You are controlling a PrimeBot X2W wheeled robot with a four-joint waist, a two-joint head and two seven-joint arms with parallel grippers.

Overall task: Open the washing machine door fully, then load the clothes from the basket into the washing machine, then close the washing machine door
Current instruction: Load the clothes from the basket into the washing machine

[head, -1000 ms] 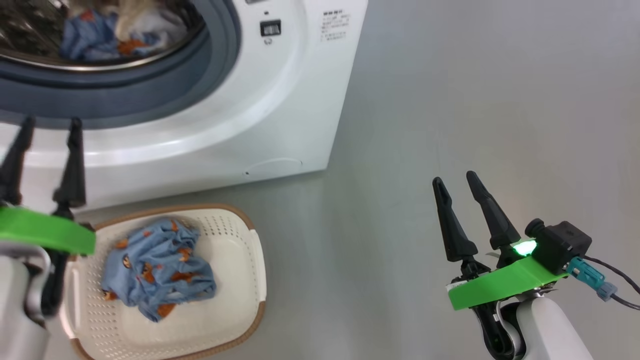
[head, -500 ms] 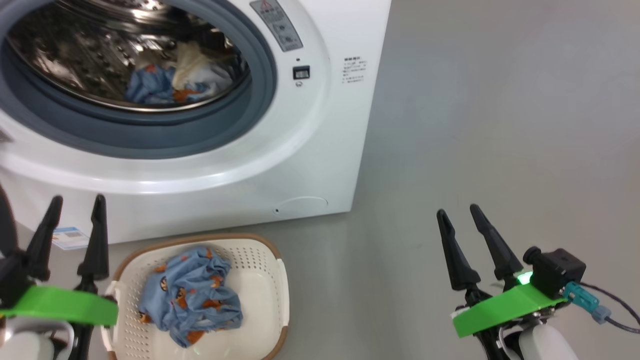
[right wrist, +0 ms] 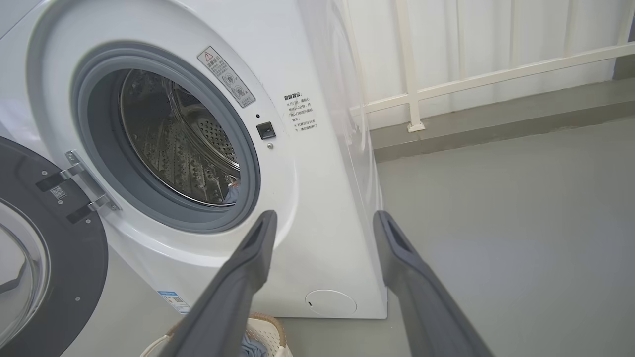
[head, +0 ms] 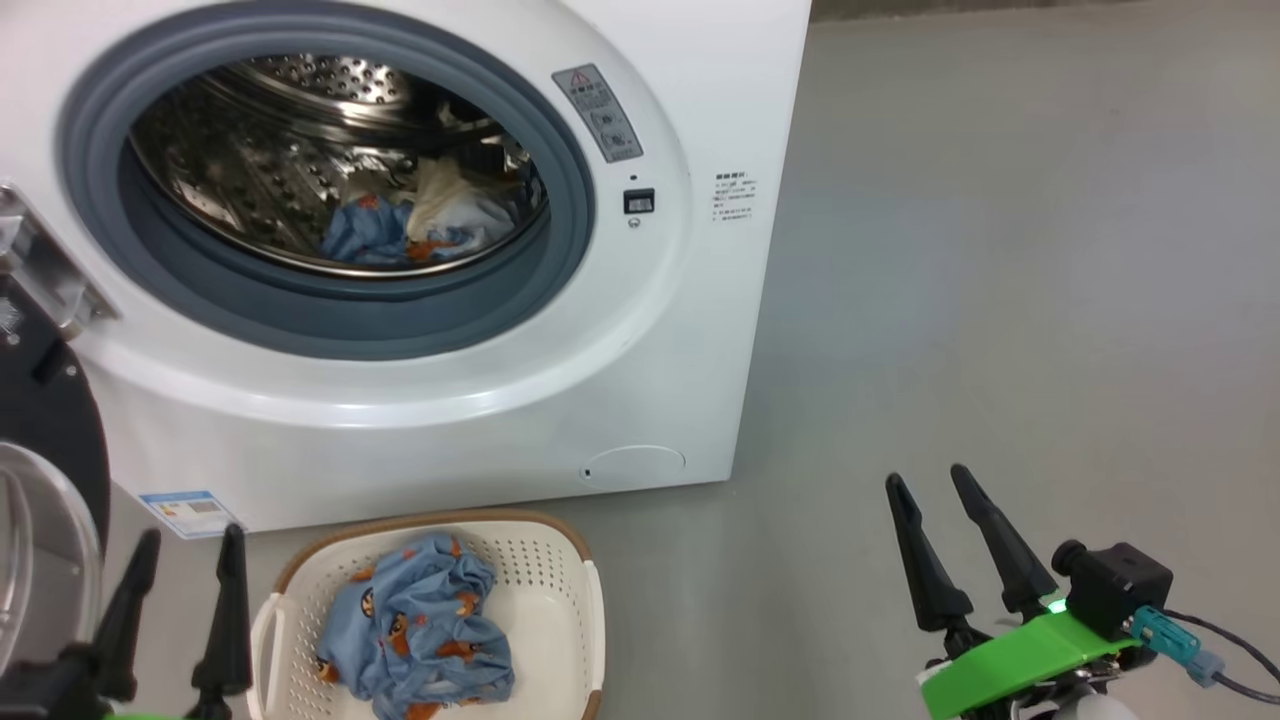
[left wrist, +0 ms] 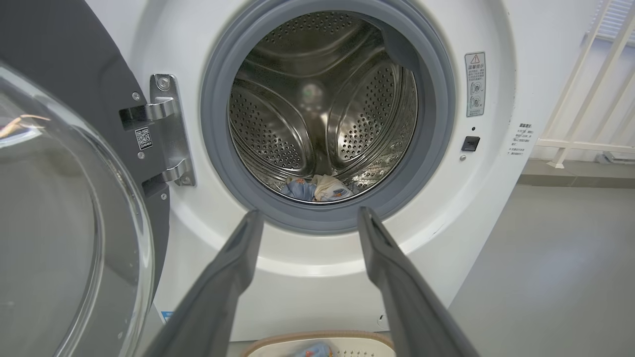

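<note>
— Door (left wrist: 64,238)?
— Swung wide, left of left gripper (head: 191,533), freeing the drum (left wrist: 322,109) mouth for loading.
— Clothes (head: 420,630)?
— Heaped in basket (head: 540,590) just right of that gripper, at the foot of the washing machine (head: 600,380), for a short lift; partly inside the drum too.
— Grip?
— None: spread open on both arms, nothing held. Parked with right gripper (head: 927,476) well off from the basket, probably to stay clear.

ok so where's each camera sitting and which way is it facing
Head view: on the head, looking down at the washing machine and basket; left gripper, right gripper along the bottom.
Left wrist view: left wrist, straight into the drum; left fingers rise from below.
Right wrist view: right wrist, slantwise at the machine's front; right fingers likewise.
Shared: both wrist views catch the open washing machine door at left.
</note>
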